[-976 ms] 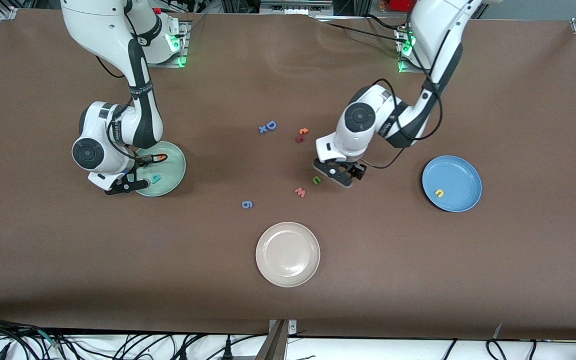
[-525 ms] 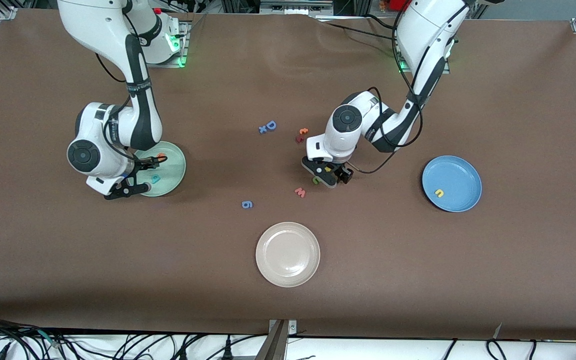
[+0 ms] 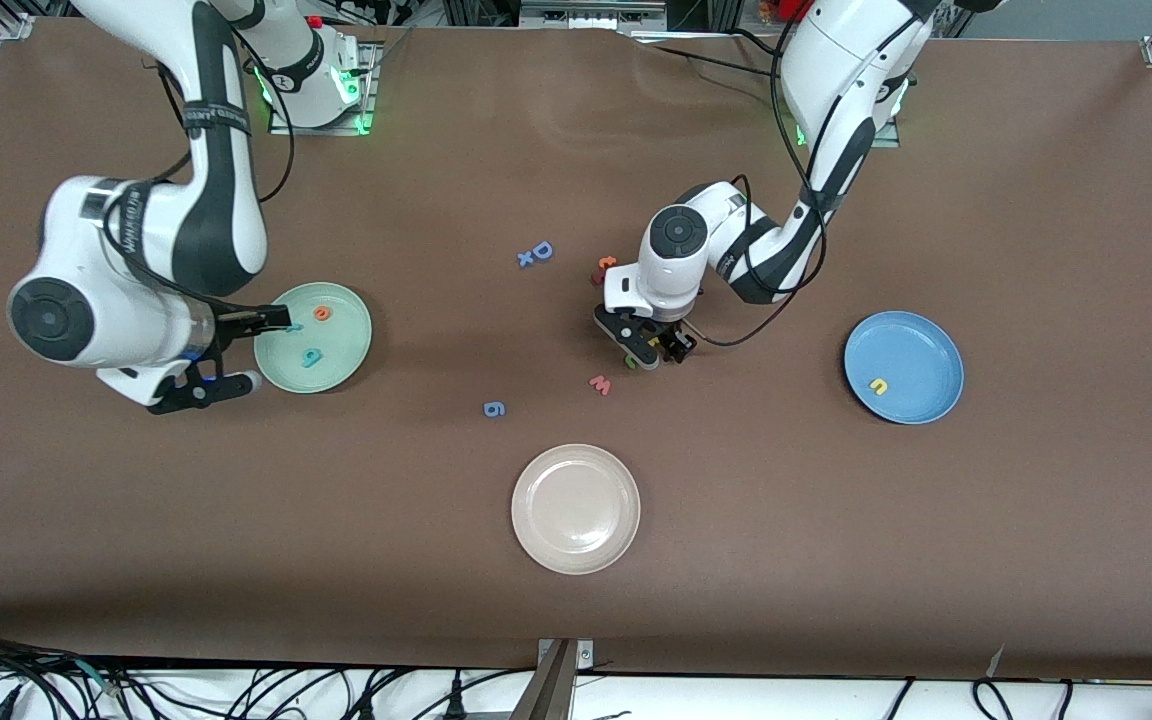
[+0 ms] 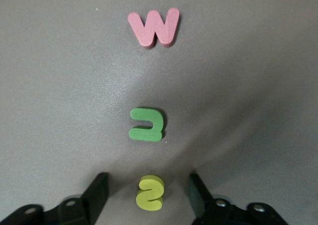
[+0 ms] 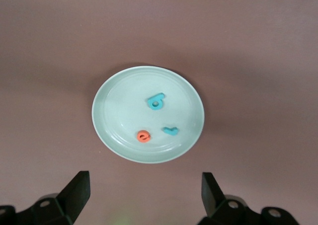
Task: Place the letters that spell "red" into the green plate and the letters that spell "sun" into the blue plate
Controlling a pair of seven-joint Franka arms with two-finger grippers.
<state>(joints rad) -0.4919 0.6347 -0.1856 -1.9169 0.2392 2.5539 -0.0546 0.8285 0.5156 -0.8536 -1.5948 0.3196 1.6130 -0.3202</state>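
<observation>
Your right arm has lifted away from the green plate [image 3: 341,358]. Its right gripper [image 5: 144,178] now hangs by the rim at nine o'clock, spread wide and empty. On the front camera's clock, the plate holds the orange "e" [image 3: 322,313] at twelve, the teal "d" [image 3: 311,356] at six and the teal "r" [image 5: 170,130] at nine.

Your left gripper [image 3: 641,348] sits low, its open fingers either side of the yellow "s" [image 4: 149,192] without touching it. The green letter [image 4: 147,124] lies just beside it and the pink "w" [image 3: 600,384] at its seven. The blue plate [image 3: 926,340] holds the yellow "u" [image 3: 878,385] at eight.
</observation>
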